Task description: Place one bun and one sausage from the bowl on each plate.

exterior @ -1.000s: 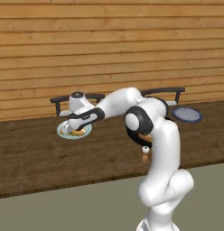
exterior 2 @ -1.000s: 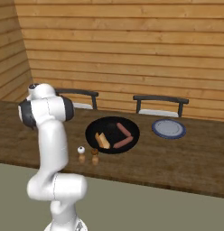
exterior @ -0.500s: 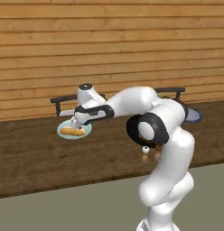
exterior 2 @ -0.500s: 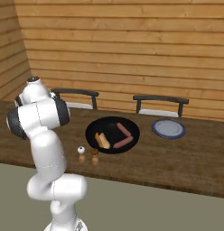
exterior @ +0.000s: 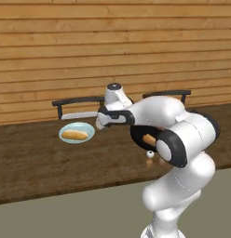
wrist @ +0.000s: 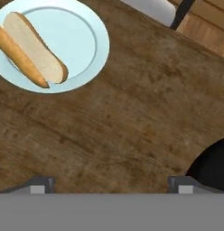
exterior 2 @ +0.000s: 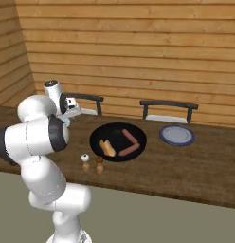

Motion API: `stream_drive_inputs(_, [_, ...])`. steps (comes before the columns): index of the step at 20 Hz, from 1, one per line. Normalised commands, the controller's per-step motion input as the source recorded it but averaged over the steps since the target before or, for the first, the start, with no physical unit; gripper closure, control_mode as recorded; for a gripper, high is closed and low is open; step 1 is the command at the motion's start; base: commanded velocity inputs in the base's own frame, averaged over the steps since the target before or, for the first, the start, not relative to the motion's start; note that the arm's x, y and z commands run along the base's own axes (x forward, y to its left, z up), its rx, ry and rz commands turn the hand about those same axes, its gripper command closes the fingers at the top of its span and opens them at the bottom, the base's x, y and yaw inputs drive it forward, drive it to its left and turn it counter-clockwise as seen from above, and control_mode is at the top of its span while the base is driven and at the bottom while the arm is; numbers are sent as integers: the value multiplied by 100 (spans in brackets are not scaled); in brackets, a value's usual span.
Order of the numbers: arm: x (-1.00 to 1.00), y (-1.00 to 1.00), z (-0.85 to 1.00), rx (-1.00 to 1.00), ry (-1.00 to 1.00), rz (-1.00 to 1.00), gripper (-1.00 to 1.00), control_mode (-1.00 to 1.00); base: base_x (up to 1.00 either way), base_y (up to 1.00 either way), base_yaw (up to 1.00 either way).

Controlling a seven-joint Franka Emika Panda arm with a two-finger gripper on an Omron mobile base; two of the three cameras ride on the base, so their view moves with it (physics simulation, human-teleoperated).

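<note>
1 bun lies on the pale blue-green plate at the left of the wooden tabletop, and we see our jaws spread wide and empty above bare wood just beside it. 2 sausages and 1 more bun sit in the black bowl, with the dark blue-grey plate to its right.

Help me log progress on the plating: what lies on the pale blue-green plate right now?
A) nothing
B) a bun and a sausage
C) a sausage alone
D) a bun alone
D: the hand view shows one bun on the pale blue-green plate, with no sausage beside it.
</note>
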Motion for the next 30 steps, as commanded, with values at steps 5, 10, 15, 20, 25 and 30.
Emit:
stream_drive_inputs(5, [-21, -100, 3, -6, 1, -23, -100, -100, 0, 0, 0])
stream_drive_inputs(10, [-4, -100, 11, -4, 0, -18, -100, -100, 0, 0, 0])
stream_drive_inputs(15, [14, -100, 8, 1, 3, -18, -100, -100, 0, 0, 0])
stream_drive_inputs(20, [64, -94, -25, 0, 14, -14, -100, -100, 0, 0, 0])
stream_drive_inputs(25, [26, -85, -29, 0, 10, -20, -100, -100, 0, 0, 0])
stream_drive_inputs(30, [5, -28, -35, 0, 2, -21, -100, -100, 0, 0, 0])
